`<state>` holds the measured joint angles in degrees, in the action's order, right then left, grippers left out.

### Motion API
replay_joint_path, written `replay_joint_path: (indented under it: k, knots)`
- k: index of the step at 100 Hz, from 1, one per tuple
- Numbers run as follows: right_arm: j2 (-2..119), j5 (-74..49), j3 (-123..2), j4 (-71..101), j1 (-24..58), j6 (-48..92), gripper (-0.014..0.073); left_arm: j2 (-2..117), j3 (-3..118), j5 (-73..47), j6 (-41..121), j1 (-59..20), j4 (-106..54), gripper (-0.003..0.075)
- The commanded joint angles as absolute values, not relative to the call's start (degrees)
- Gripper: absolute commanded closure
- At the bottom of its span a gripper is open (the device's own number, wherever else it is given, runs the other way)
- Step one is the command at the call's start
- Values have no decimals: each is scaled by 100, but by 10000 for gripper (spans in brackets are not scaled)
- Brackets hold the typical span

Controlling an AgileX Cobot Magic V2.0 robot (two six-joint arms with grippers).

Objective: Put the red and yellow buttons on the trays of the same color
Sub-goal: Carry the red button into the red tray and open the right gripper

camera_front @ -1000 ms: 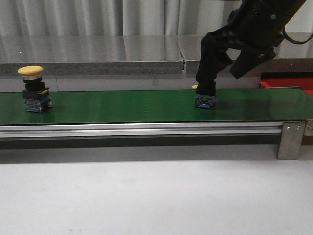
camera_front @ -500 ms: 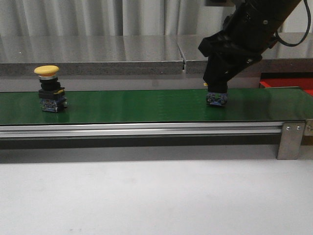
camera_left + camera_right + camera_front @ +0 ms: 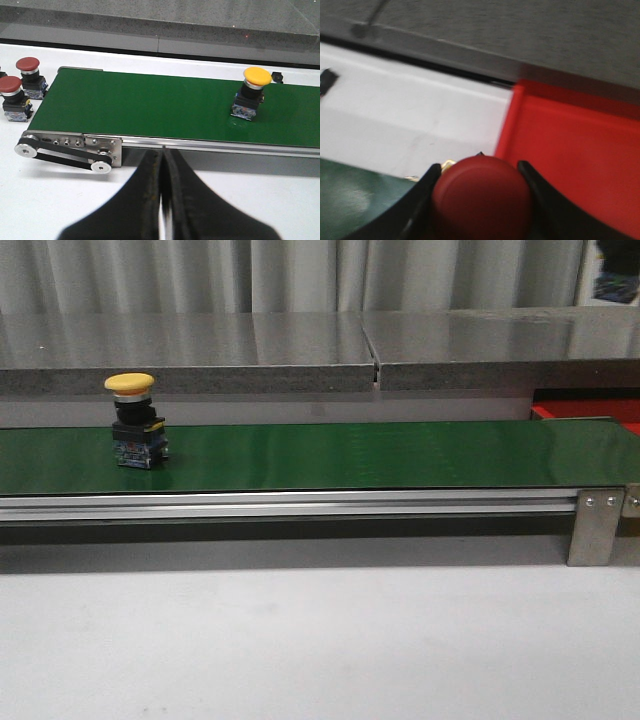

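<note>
Comparing with a second ago, you see the right arm has nearly left the front view, and the button it stood over on the belt [image 3: 350, 455] went with it. The yellow button [image 3: 133, 420] has ridden further along the belt toward the right.

Right gripper [image 3: 480, 200]: fingers closed on the red button [image 3: 480, 197], one dark finger on each side of the cap. It is held near the belt's end, just short of the red tray [image 3: 570, 150]. Judgement: pick done, carry under way; release over the tray comes next.

Left gripper [image 3: 162, 200]: fingers pressed together, holding nothing, parked in front of the belt.

View notes:
- Only the right wrist view shows the grasp; the front view shows just a corner of the tray at the right edge and the base of the held button at the top right.
- Only the left wrist view shows two more red-capped buttons [image 3: 22, 90] off the belt's end, on the white table [image 3: 50, 200].
- No yellow tray appears in any view, so you cannot yet place the yellow button's target.
</note>
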<state>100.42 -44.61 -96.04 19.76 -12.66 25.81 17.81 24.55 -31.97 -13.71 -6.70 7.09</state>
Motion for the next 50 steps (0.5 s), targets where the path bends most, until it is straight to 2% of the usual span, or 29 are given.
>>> replay_joint_path:
  k: [1,22,50]
  knots:
    - [9771,-4118,-9831,2010,-1809,2493,421,1831,2597,-2788,-1359,-712,691,739]
    - [10266,-4065,-9831,2016,-2582,2489,421,1831,2597,-2788,-1359,-712,691,739]
    - [10988,-3351,-9831,2146,-2654,2489,421,1831,2597,-2788,-1359,-712,691,739]
